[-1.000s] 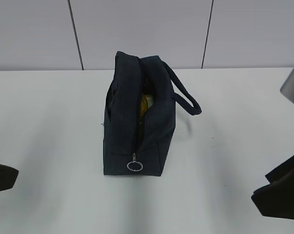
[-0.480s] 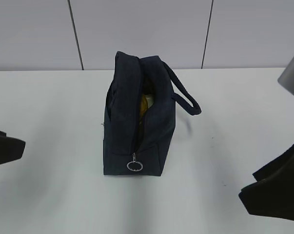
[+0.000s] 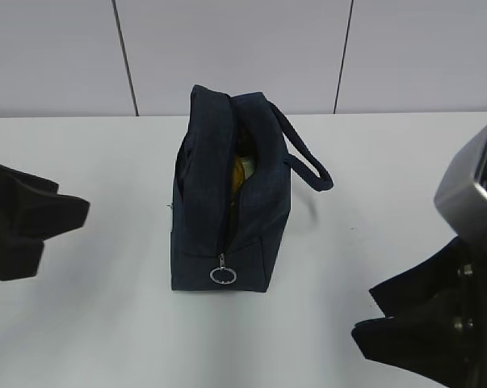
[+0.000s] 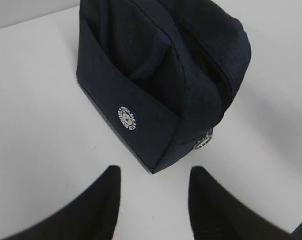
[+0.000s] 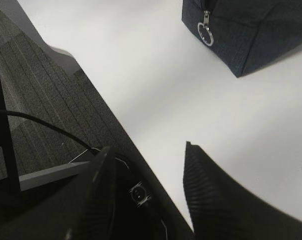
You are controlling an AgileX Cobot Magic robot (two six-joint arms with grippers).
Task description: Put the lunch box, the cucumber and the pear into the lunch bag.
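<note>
The dark navy lunch bag (image 3: 251,218) stands upright mid-table, its end with the silver ring pull (image 3: 223,276) facing me. Its zipper gapes along the top. Through the gap shows a yellow patch, the pear (image 3: 238,171). The lunch box and the cucumber are hidden. My left gripper (image 3: 65,228) hangs open left of the bag, empty. In the left wrist view the left gripper (image 4: 155,178) points at the bag's (image 4: 156,75) near bottom corner. My right gripper (image 3: 364,311) is open and empty at the front right. In the right wrist view the right gripper (image 5: 148,148) straddles the table's front edge.
The bag's padded loop handle (image 3: 309,158) sticks out to the right. A white logo patch (image 4: 126,118) marks its side pocket. The white table (image 3: 98,323) ends at a panelled wall behind. Below the front edge lie grey carpet (image 5: 35,100) and a cable (image 5: 50,131).
Both grippers have come further into view: the left one moved right toward the bag, the right one moved in from the lower right. The bag has not moved.
</note>
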